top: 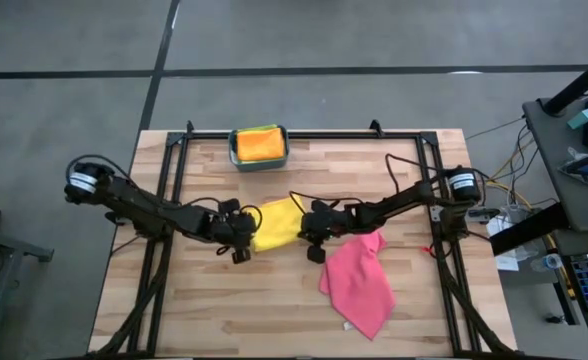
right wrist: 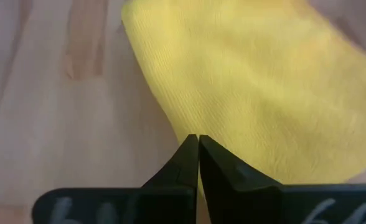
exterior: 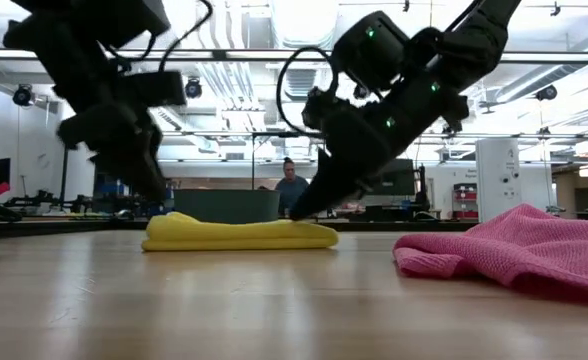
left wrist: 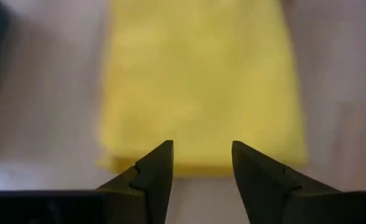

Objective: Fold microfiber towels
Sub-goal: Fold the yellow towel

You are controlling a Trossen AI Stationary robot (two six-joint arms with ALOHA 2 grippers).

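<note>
A yellow towel [top: 276, 225] lies folded flat on the wooden table [top: 224, 310], between my two grippers. My left gripper [left wrist: 201, 148] is open and hangs a little above and just off the towel's left end [exterior: 164, 228], touching nothing. My right gripper [right wrist: 198, 138] is shut, with its tips down at the towel's right end. A pink towel [top: 359, 280] lies crumpled on the table to the right, nearer the front edge. An orange towel [top: 257, 145] sits in the teal bin [top: 236, 160] at the far edge. My right gripper's shut fingertips [exterior: 299, 210] rest on the top of the yellow towel near its right end [right wrist: 233, 124]. They come slanting down from the table's right side. Nothing is pinched between them. The towel lies flat on the table.
A dark metal frame [top: 304, 133] runs along the table's far edge and down both sides. Bare wood lies along the near edge, left of the pink towel. In the low view a person [exterior: 292, 190] stands in the room beyond the table.
</note>
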